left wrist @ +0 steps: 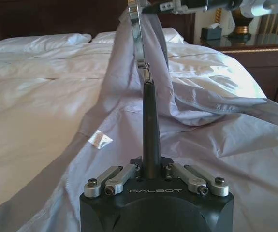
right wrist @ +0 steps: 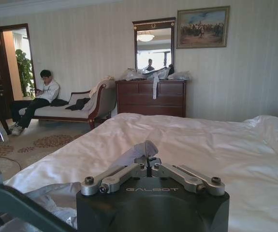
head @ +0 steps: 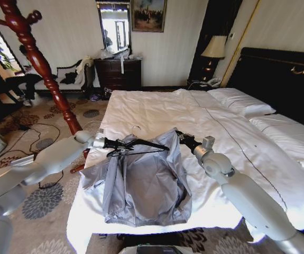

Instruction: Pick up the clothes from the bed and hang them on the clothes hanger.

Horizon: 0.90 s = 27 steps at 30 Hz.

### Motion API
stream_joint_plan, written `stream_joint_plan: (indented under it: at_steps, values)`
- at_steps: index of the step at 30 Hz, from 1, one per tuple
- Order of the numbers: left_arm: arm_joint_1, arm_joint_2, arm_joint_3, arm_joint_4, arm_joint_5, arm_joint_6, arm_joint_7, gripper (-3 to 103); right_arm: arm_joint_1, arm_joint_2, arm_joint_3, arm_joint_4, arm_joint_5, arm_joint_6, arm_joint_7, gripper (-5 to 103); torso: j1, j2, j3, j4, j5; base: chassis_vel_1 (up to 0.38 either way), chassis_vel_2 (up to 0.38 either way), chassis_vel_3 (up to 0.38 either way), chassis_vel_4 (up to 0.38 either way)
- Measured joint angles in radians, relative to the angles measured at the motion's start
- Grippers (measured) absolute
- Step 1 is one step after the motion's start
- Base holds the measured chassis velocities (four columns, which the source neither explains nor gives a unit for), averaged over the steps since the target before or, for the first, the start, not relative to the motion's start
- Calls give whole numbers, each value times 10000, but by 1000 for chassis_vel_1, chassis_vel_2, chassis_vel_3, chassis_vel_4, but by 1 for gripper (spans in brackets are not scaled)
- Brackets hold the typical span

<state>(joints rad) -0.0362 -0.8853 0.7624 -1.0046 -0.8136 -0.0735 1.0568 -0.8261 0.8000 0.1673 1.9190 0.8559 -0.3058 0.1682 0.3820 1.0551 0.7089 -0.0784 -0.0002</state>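
The left arm reaches in from the side, forearm nearly level and rising slightly toward the bed, its left claw (head: 111,143) clamped together on one end of the clothes hanger (head: 138,144). In the left wrist view the left claw (left wrist: 151,92) has its fingers pressed flat on the dark bar, which runs straight away from the wrist. The hanger is held above the foot of the bed (head: 157,108), its thin wire hook standing up at the middle. The clothes (head: 144,182), a pale grey-lavender jacket, drape from the hanger's far shoulder and spread down over the white duvet to the bed's near edge. The right arm comes up from the lower corner, bent at the elbow, wrist angled inward, and the right claw (head: 179,135) is pinched on the jacket's fabric at the shoulder; from its wrist the right claw (right wrist: 148,162) shows a fold of grey cloth caught between closed fingers.
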Motion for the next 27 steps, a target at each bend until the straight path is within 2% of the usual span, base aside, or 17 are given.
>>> stream_joint_plan:
  at_steps: [14, 18, 21, 27]
  values:
    - [-81, -4, 6, 200, 79, 27, -106, 15, -30, -46, 116, 289, 285, 3, 66, 0, -2, 0, -1, 10, 2, 0, 0, 0, 0]
    - [-96, -337, 77, 300, 79, 97, -202, 15, 38, -38, 120, 448, 635, -51, 179, 0, -2, 0, -1, 6, 2, 0, 0, 0, 0]
    - [-167, -888, 284, 440, 78, 160, -351, 15, 64, -30, 157, 579, 885, -99, 332, 0, -1, 0, -1, -1, 3, 0, 0, 0, 0]
    - [-191, -1330, 408, 650, 3, 299, -809, 15, 112, -81, 203, 792, 1255, -194, 523, 0, -1, 0, -1, 5, 3, 0, 0, 0, 0]
